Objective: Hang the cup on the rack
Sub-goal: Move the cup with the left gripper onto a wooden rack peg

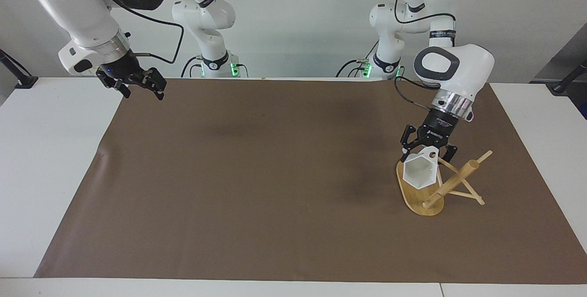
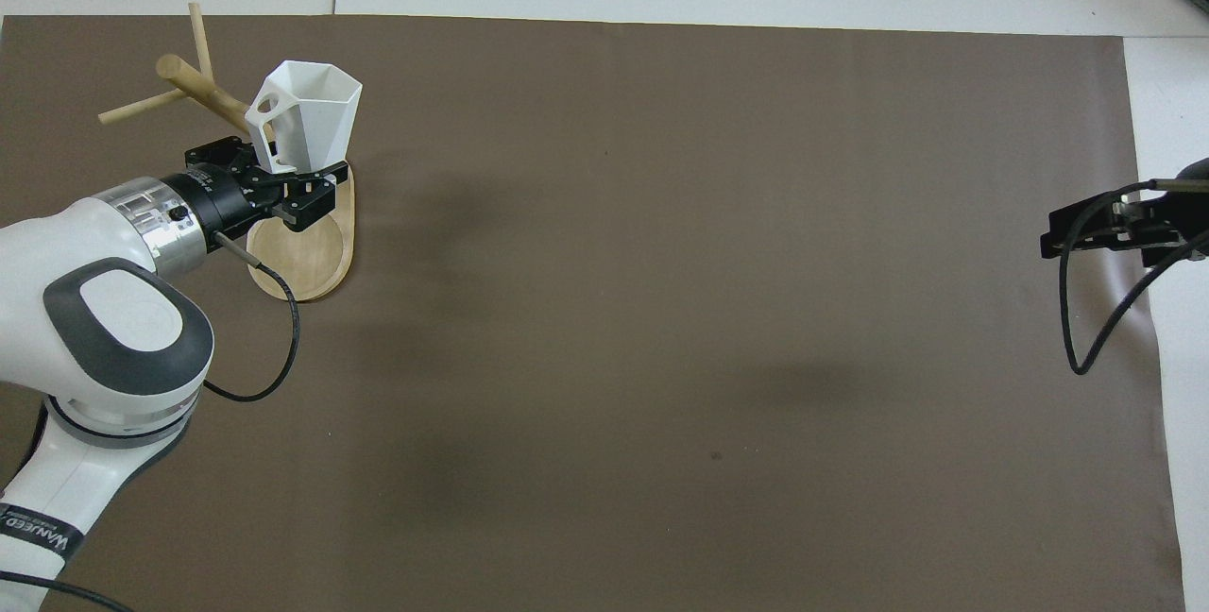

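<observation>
Left claw: my left claw is clamped on the small white faceted mug from the side nearer the robots, fingers pinching the mug's lower part close to its blocky handle.
Left claw position: it sits over the oval base of the light bamboo mug tree, at the left arm's end of the counter.
Mug: the white mug with the hexagonal rim is tipped, its open mouth facing away from the robots and slightly upward; the handle with its round hole points up, toward the thick post.
Mug and rack: the handle lies just beside the outer end of a thin peg stick; I cannot tell whether the peg has entered the hole.
Rack: the bamboo mug tree stands on its flat oval base on the brown mat; in the overhead view its post leans away from the robots, with two thin pegs sticking out near the top.
Right claw: my right claw is spread wide and holds nothing.
Right claw position: it hangs in the air over the mat's edge at the right arm's end of the counter, well apart from mug and rack; that arm is moving.
Mat: the brown mat covers most of the white counter.
</observation>
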{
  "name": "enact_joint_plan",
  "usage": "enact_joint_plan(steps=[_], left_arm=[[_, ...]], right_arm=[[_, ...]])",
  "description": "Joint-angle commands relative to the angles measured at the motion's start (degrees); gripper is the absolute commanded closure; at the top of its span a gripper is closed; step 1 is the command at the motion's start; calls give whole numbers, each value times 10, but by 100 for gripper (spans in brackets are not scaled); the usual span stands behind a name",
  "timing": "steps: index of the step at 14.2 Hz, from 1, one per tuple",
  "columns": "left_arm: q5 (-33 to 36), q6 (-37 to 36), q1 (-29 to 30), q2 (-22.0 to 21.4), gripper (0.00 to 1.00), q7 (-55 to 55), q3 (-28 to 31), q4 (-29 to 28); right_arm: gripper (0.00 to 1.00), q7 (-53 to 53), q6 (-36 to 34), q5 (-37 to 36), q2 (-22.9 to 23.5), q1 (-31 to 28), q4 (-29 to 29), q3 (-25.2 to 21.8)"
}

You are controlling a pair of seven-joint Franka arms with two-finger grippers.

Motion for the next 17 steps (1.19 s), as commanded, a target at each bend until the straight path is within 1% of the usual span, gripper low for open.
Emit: enact_joint_plan(steps=[1, 8, 10, 17], left_arm=[[8, 8, 6, 12, 100, -20, 0, 11], [8, 9, 13, 12, 100, -50, 1, 10], [7, 14, 13, 12, 100, -60, 1, 8], [7, 27, 13, 12, 100, -97, 1, 4]], right_arm=[[0, 2, -8, -10, -6, -2, 5, -5], [0, -8, 0, -12, -6, -5, 5, -14], [0, -15, 11, -17, -5, -6, 5, -17], [0, -14, 11, -14, -6, -16, 4, -20]])
